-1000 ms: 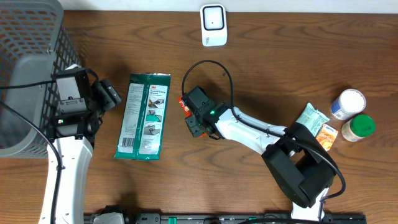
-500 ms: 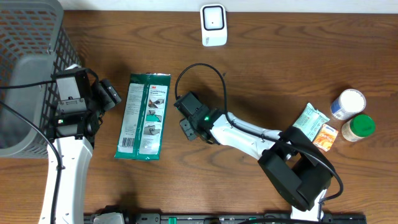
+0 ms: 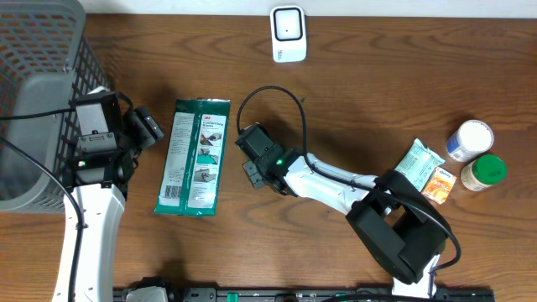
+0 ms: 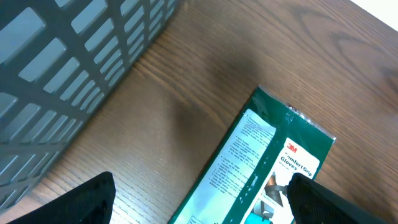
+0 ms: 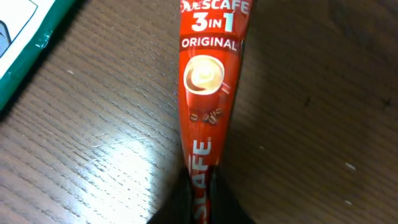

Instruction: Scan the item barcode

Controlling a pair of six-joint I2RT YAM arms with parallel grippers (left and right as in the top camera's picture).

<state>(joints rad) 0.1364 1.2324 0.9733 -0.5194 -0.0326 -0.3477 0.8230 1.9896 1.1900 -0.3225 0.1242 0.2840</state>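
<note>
Red and glossy, the sachet (image 5: 208,81) of three-in-one coffee is pinched at its near end by the right gripper (image 5: 200,186), whose jaws are closed tight on the crimped foil. The rest of the stick runs straight out from the fingertips, low over the wooden table (image 3: 352,101). We cannot tell whether it has left the wood or lies on it. In the overhead view the gripper body covers the sachet almost entirely, a little left of the table's middle and just beside the right edge of the green glove packet (image 3: 195,157). The white scanner (image 3: 288,33) stands at the far edge, farther away and slightly to the right of the grip, well apart from it. The stick's long axis points away from the jaws toward the left and far side, as we judge it, not at the scanner. The face turned up carries the brand and cup picture, and no barcode shows, so we judge the code to be on the hidden side. The coming move therefore calls for carrying the sachet far and a touch right, then turning the wrist so the hidden face meets the scanner. The right arm is the nearer one and already holds the item. The left gripper (image 3: 144,127) hangs with its jaws spread wide and empty, beside the grey basket (image 3: 33,75) at the left.
</note>
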